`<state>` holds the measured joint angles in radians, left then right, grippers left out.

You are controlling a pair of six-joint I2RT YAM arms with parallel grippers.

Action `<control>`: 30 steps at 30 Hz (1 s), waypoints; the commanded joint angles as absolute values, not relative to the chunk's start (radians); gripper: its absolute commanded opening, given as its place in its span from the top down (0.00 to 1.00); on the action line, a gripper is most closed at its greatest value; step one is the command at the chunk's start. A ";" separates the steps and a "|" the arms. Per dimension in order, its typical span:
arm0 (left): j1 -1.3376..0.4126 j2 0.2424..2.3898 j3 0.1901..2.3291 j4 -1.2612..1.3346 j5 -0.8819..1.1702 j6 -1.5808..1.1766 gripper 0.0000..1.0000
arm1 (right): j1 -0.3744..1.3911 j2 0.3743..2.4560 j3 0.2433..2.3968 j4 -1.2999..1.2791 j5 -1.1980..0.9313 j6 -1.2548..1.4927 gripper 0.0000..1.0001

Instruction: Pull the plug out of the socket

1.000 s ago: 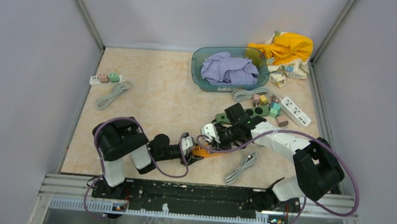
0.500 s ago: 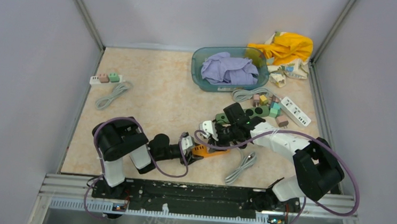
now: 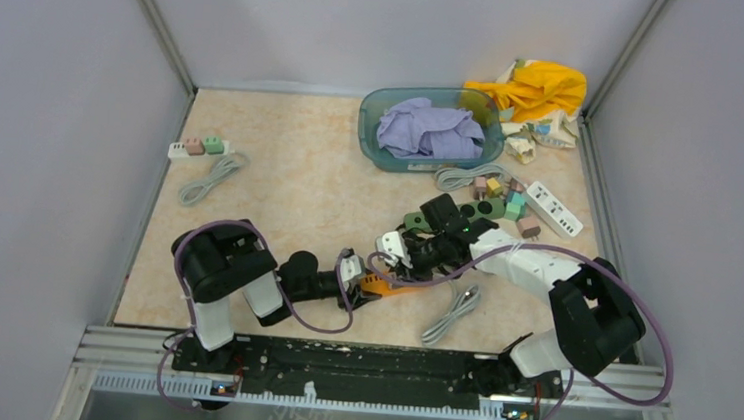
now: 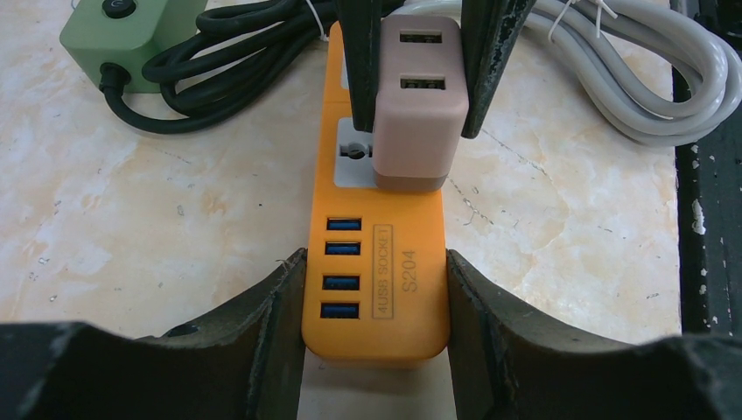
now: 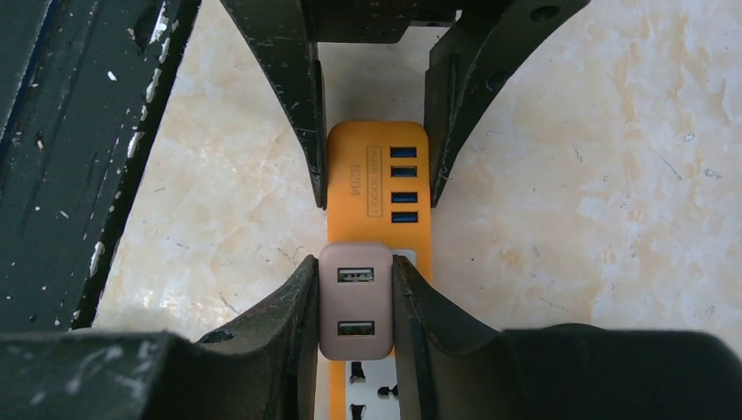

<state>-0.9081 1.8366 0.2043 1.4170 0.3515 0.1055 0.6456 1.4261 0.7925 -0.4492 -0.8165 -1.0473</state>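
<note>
Plug (image 4: 418,105) clamped by right pincer (image 5: 354,289); left pincer (image 4: 374,280) grips socket (image 4: 429,306); top view hides both grips.

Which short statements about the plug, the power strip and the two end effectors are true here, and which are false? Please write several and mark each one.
1. The right end effector is shut on the pink plug. True.
2. The left end effector grips the orange power strip by its two sides. True.
3. The plug is already out of the power strip. False: it sits in a socket of the strip.
4. The strip's USB ports are red. False: they are blue.
5. A green box with a black cable lies on the table near the strip. True.
</note>
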 commanded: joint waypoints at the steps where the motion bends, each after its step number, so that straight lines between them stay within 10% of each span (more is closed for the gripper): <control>1: -0.911 1.832 0.200 1.384 0.355 0.091 1.00 | 0.696 1.419 0.815 -0.383 -0.874 -0.993 1.00; 30: -0.911 1.832 0.205 1.375 0.361 0.093 1.00 | 0.684 1.406 0.808 -0.328 -0.868 -0.941 1.00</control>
